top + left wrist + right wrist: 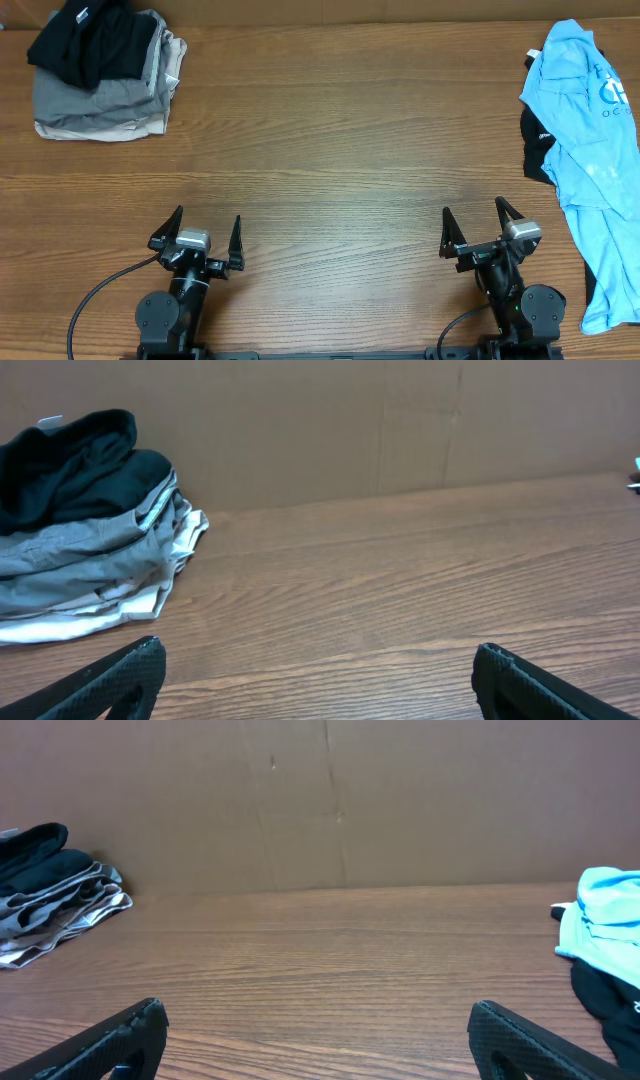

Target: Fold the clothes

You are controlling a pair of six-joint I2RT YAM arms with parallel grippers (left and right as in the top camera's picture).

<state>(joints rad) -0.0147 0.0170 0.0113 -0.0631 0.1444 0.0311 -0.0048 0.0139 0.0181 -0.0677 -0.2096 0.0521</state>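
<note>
A crumpled light blue T-shirt (590, 150) with darker blue lettering lies along the table's right edge. A black garment (537, 150) sticks out from under its left side. The right wrist view shows the same blue shirt (605, 915) and black cloth (610, 995) at far right. My left gripper (208, 218) hangs open at the near left over bare wood, its fingers empty (318, 650). At the near right my right gripper (473, 210) is open too, holding nothing (317, 1009), a short way left of the blue shirt.
A folded stack stands at the far left corner: another black garment (85, 35) on top of grey (100, 100) and beige ones (80, 550). A brown cardboard wall (320, 800) closes the table's back. Bare wooden tabletop (330, 150) lies between the stack and the blue shirt.
</note>
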